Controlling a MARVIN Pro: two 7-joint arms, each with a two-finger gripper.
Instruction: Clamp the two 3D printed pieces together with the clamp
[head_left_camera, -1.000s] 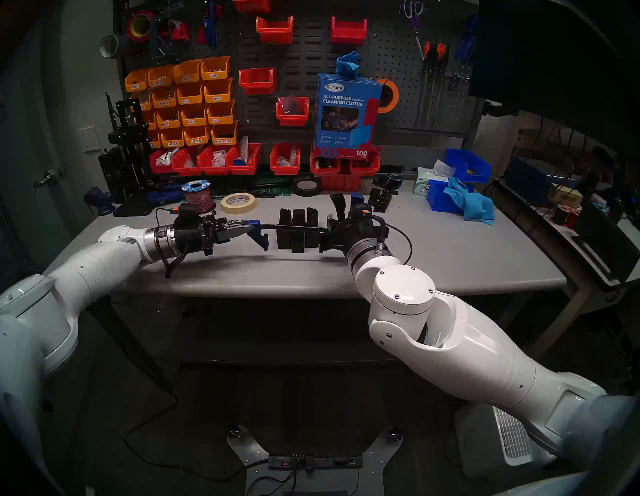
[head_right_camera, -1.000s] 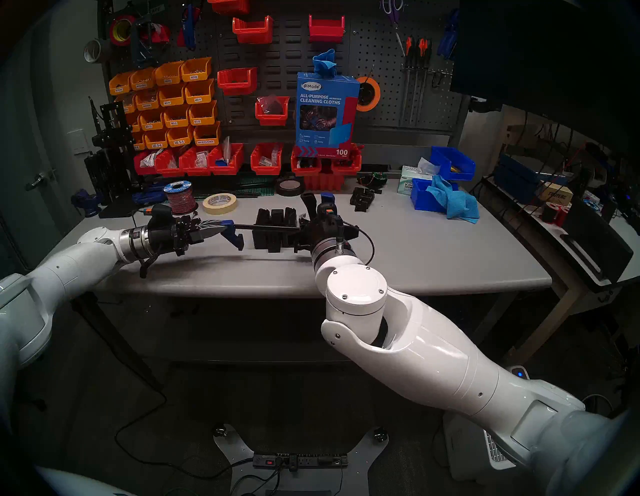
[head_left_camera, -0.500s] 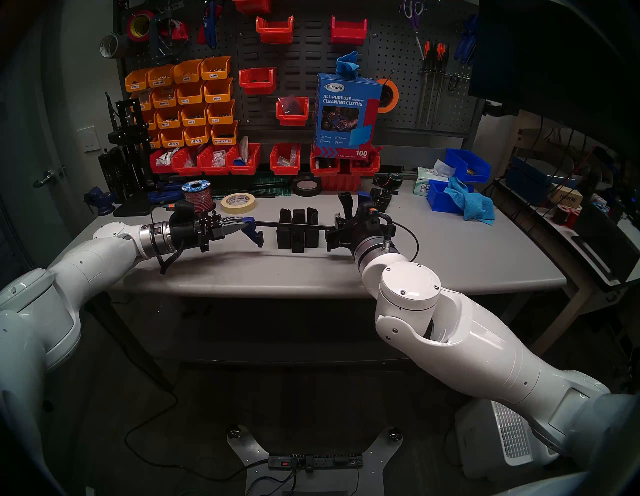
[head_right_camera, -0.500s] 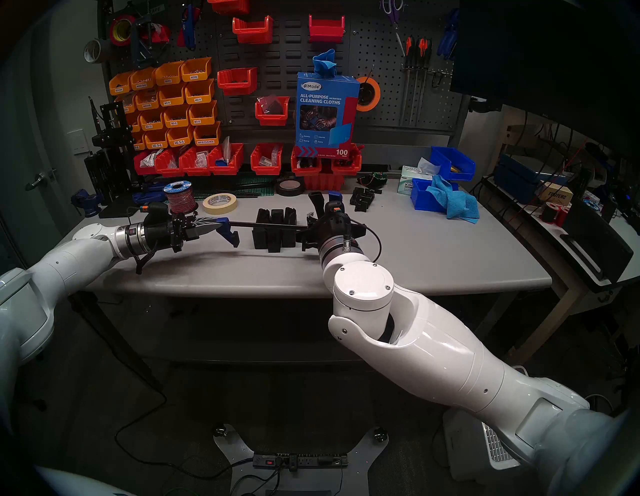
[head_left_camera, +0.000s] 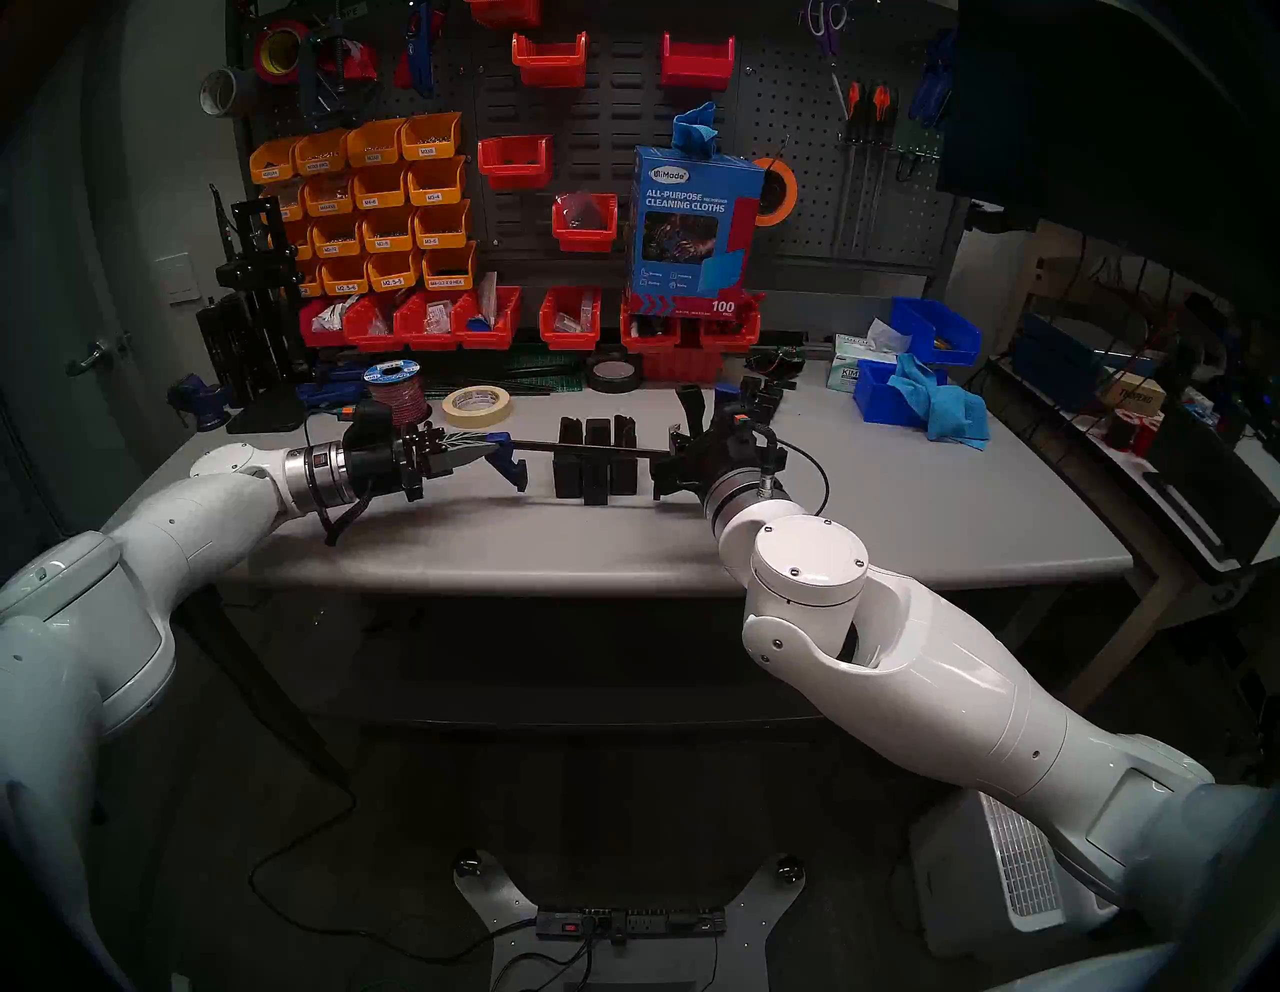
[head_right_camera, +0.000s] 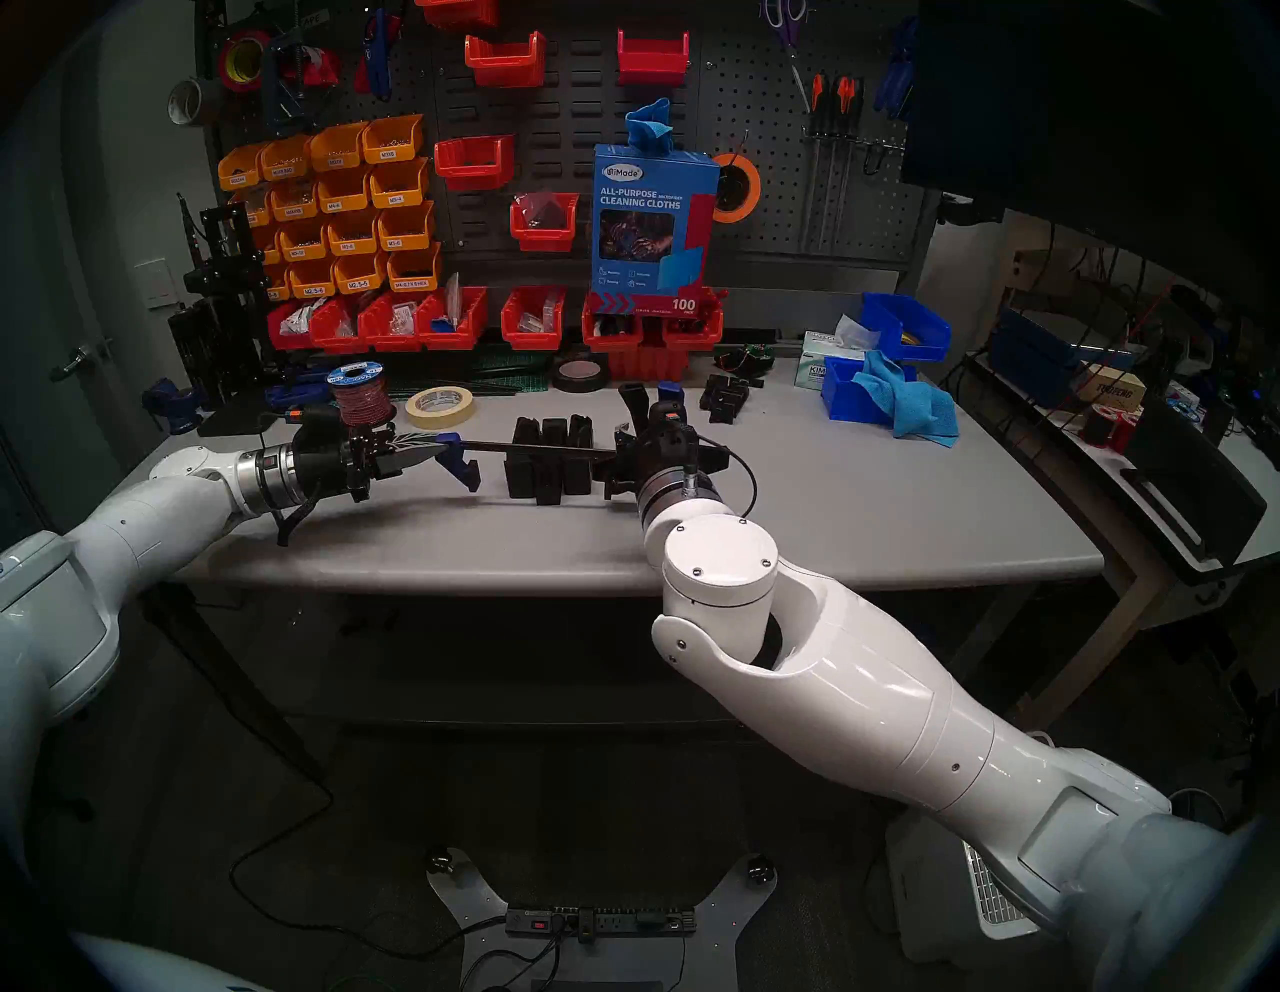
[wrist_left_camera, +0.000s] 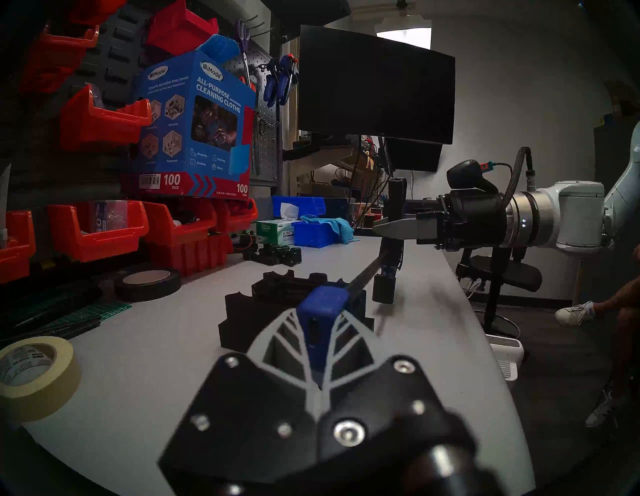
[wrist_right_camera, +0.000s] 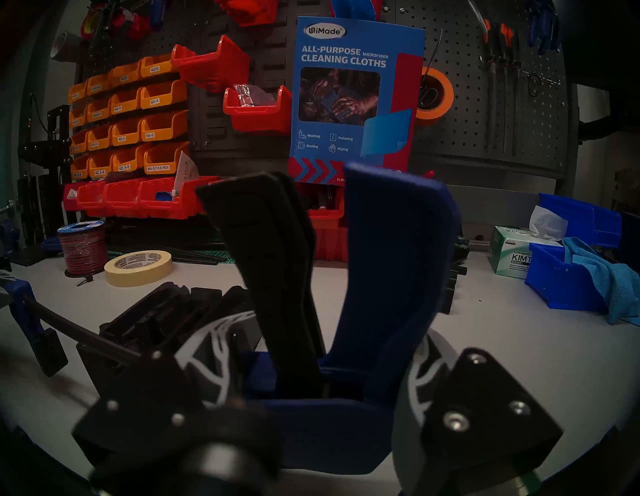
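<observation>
Both arms are stretched out level over the grey workbench (head_left_camera: 900, 499), and between them hangs the clamp (head_left_camera: 589, 452), its thin black bar running just above the notched tops of the three 3D printed pieces (head_left_camera: 596, 461), which stand side by side on the bench near its middle. To the left of those pieces the left gripper (head_left_camera: 488, 452) has its fingers pressed together on the small blue end jaw of the clamp (wrist_left_camera: 323, 304); from the left wrist camera that blue block sits pinched right between the pale fingertips (wrist_left_camera: 287, 320), with its black-padded foot hanging down beside the pieces without touching them. To the right of the pieces the right gripper (head_left_camera: 675, 450) is closed around the clamp's sliding blue body, and the black trigger (wrist_right_camera: 273, 263) and blue handle (wrist_right_camera: 391, 263) stick up and away from it, spread apart from one another. The clamp's second padded jaw hangs just right of the pieces; I cannot tell whether it touches them. Behind the pieces, toward the pegboard, lie a roll of cream masking tape (head_left_camera: 478, 406), a spool of red wire (head_left_camera: 396, 395) and a black tape roll (head_left_camera: 613, 374). Farther right of the pieces sit a heap of smaller black parts (head_left_camera: 762, 398) and a blue bin with a blue cloth (head_left_camera: 935, 405) draped over it.
</observation>
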